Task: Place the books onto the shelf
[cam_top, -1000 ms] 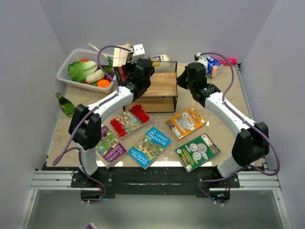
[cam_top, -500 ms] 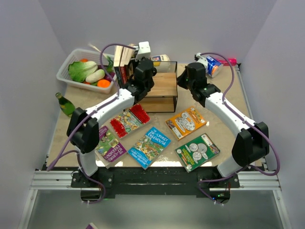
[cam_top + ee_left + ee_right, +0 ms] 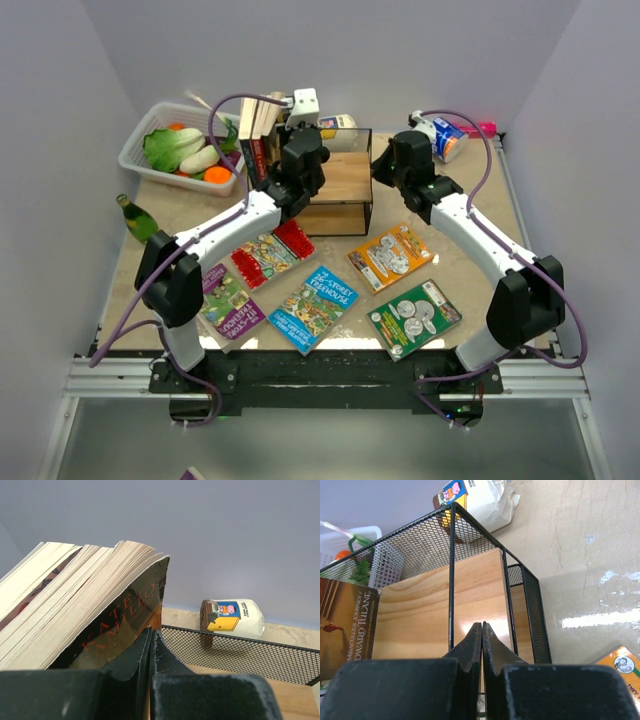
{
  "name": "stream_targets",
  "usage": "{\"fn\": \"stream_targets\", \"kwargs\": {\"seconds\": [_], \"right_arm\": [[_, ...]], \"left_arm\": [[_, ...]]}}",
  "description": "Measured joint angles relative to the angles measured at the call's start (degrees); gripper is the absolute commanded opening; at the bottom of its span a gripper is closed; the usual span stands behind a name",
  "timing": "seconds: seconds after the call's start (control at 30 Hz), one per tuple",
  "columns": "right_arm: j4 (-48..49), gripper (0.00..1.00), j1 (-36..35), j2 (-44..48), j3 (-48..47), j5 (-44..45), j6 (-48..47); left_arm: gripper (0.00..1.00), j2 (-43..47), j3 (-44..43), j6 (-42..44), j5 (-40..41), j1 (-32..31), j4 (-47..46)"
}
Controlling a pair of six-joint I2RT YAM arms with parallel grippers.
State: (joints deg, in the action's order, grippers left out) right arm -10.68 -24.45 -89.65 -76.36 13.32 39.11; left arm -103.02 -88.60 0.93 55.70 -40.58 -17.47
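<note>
Several books (image 3: 257, 130) stand upright, cream page edges up, at the left end of the shelf (image 3: 338, 178), a black wire frame with wooden boards. My left gripper (image 3: 281, 152) is shut with nothing between its fingers. In the left wrist view its tips (image 3: 151, 632) lie against the dark cover of the outermost book (image 3: 122, 622). My right gripper (image 3: 386, 166), also shut and empty, is at the shelf's right side, its tips (image 3: 482, 626) in front of the wooden board (image 3: 415, 610). Loose books lie flat on the table: red (image 3: 272, 250), purple (image 3: 228, 302), blue (image 3: 315, 308), orange (image 3: 390, 257), green (image 3: 413, 318).
A white basket (image 3: 135, 160) of vegetables stands at the back left, and a green bottle (image 3: 138, 218) lies at the left edge. A white pouch with a cartoon label (image 3: 232, 617) lies behind the shelf. A blue-and-white carton (image 3: 447, 137) sits at the back right.
The left gripper has moved a little right toward the shelf, and the stack of books has spread out a little. The right arm has not moved.
</note>
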Motion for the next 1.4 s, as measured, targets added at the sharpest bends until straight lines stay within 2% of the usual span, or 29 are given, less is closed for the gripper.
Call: {"fn": "stream_targets", "kwargs": {"seconds": [0.27,0.5,0.57,0.63,0.77,0.87,0.93,1.03,1.2,1.4], "right_arm": [[0.0,0.00,0.1,0.0,0.0,-0.4,0.0],[0.0,0.00,0.1,0.0,0.0,-0.7,0.0],[0.0,0.04,0.1,0.0,0.0,-0.7,0.0],[0.0,0.11,0.2,0.0,0.0,-0.7,0.0],[0.0,0.16,0.2,0.0,0.0,-0.8,0.0],[0.0,0.16,0.4,0.0,0.0,-0.9,0.0],[0.0,0.15,0.4,0.0,0.0,-0.9,0.0],[0.0,0.07,0.4,0.0,0.0,-1.0,0.0],[0.2,0.00,0.3,0.0,0.7,-1.1,0.4],[0.2,0.00,0.3,0.0,0.8,-1.3,0.4]], "left_arm": [[0.08,2.6,0.2,1.3,0.0,-2.0,0.0],[0.10,11.3,5.0,1.3,-0.5,-6.3,0.1],[0.10,14.3,6.9,0.4,-0.5,-7.0,0.8],[0.10,17.8,9.9,-1.1,-0.8,-7.3,1.4],[0.09,25.7,17.3,-4.5,-0.8,-7.6,2.6],[0.00,30.8,22.4,-7.5,-0.5,-7.6,2.9],[0.00,33.5,25.7,-9.7,-0.4,-7.6,2.9],[0.00,36.7,31.4,-14.1,-0.5,-7.6,3.0],[0.00,38.1,40.3,-20.9,-0.7,-7.6,1.7],[0.00,39.0,54.4,-24.7,-5.4,-5.0,-11.0]]}}
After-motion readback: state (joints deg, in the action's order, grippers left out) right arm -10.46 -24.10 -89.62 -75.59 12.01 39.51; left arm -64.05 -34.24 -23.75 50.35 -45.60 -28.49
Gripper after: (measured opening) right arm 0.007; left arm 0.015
